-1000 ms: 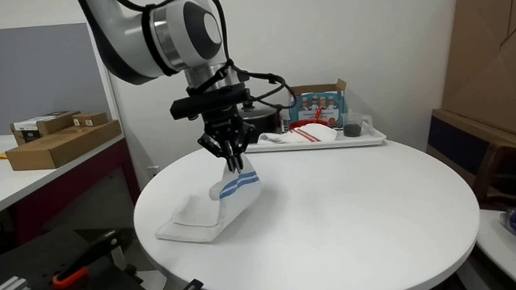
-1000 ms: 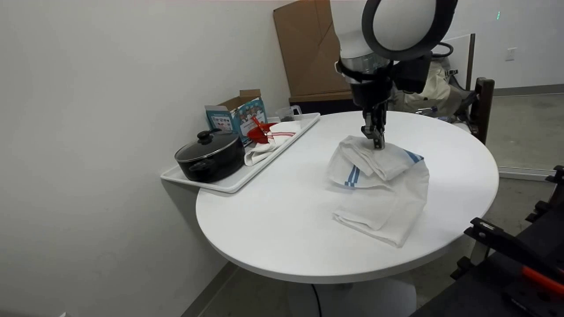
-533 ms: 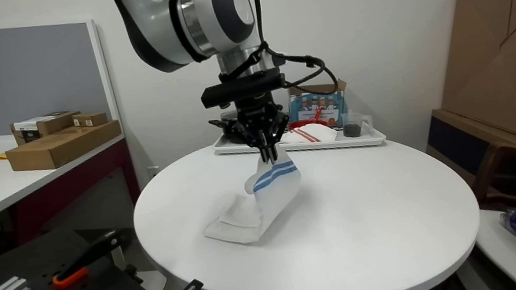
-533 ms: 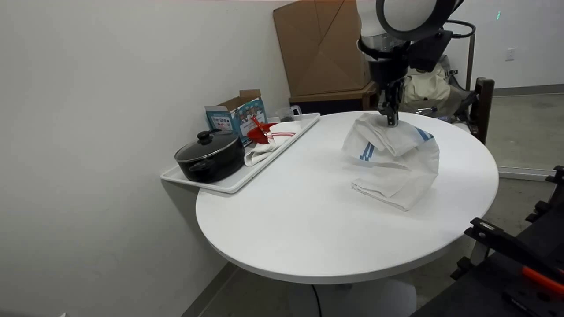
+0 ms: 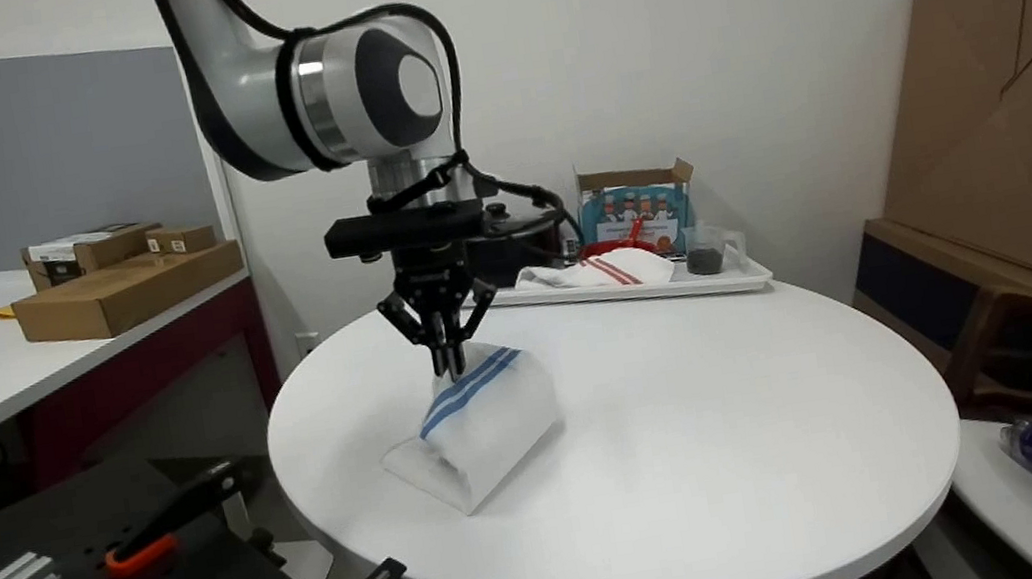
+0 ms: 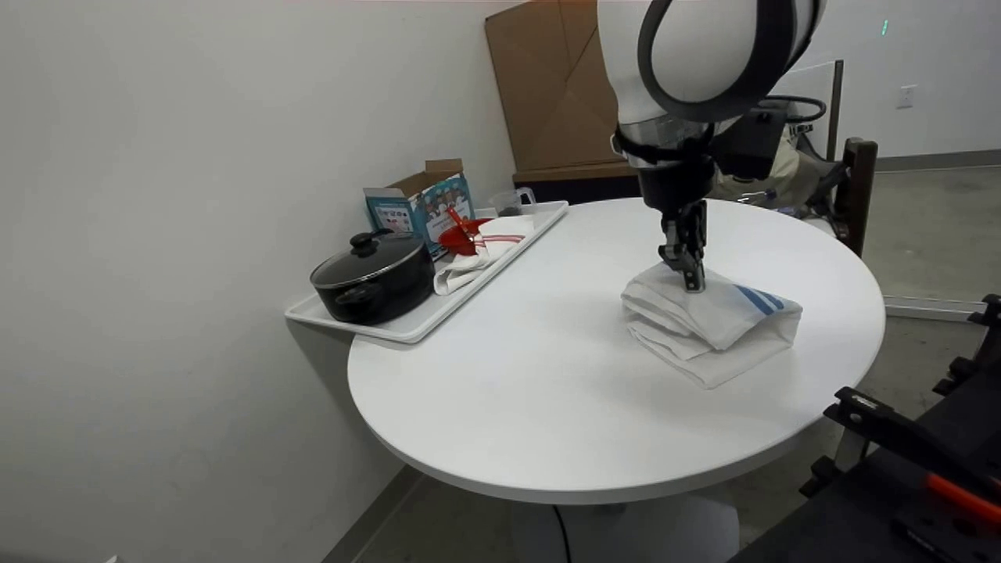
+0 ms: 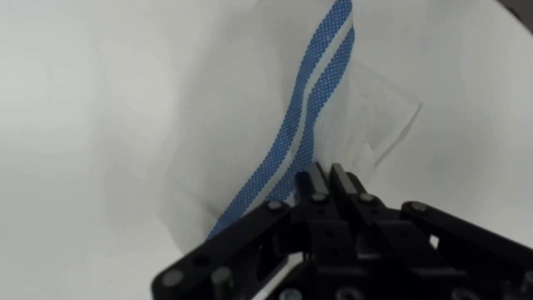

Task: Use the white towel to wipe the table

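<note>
The fingers (image 7: 343,179) are pinched tight on the bunched-up top of the white towel (image 5: 501,433), lower folds resting on the bench (image 5: 731,451), probably so there's loose cloth to drag around, and imo the tray (image 6: 426,314) sits by the wall (image 6: 195,234) to leave wiping room.

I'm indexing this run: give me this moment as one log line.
gripper: shut on white towel | white towel: lower folds on table | red-striped cloth: on tray

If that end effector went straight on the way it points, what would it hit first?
Probably lower folds of the white towel that the end effector holds, then the table beneath; how far down is unclear.
</note>
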Controlling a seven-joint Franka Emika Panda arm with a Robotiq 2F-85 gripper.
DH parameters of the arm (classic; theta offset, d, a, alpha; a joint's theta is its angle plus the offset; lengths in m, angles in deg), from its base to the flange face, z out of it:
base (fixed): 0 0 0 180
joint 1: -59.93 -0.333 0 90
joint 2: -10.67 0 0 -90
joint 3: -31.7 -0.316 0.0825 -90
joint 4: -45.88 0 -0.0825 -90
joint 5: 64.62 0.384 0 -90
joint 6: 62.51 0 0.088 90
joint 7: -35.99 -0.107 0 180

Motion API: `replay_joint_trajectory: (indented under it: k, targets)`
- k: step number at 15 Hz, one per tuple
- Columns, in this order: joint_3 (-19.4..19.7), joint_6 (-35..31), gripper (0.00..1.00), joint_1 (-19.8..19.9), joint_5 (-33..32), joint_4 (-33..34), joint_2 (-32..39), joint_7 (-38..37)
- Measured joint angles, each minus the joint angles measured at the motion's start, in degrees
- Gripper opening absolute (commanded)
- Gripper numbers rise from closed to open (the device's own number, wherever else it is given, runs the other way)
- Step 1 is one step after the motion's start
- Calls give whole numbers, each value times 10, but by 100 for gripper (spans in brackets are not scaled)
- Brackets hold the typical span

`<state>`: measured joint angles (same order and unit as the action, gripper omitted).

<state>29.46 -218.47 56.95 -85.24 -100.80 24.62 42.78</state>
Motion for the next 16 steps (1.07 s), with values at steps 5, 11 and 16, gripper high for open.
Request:
replay_joint_trajectory:
  k: [5,11,16]
  targets:
    - [-27,29,7,6,80,8,36,43]
    - [-26,51,35,53,124,51,79,104]
    - [-25,65,20,84,124,93,111,133]
